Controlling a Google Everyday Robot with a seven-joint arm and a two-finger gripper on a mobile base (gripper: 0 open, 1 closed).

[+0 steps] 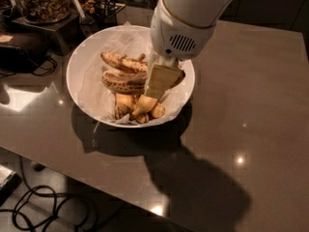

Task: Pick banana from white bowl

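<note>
Probably the grasp step — hand (pixel 145 104) down in the white bowl (pixel 77 81) among bananas (pixel 120 83), its hold impossible to tell; next, lift cleanly.

A glossy brown tabletop (pixel 260 95) spreads around the pincer (pixel 147 103), which hangs over its back part. Small glints (pixel 240 159) of light dot it right of and below the pincer. Up-left of the pincer, glass jars (pixel 41 1) sit on a metal stand (pixel 48 30). Down-left, black cables (pixel 34 202) lie on the floor (pixel 67 185).
</note>
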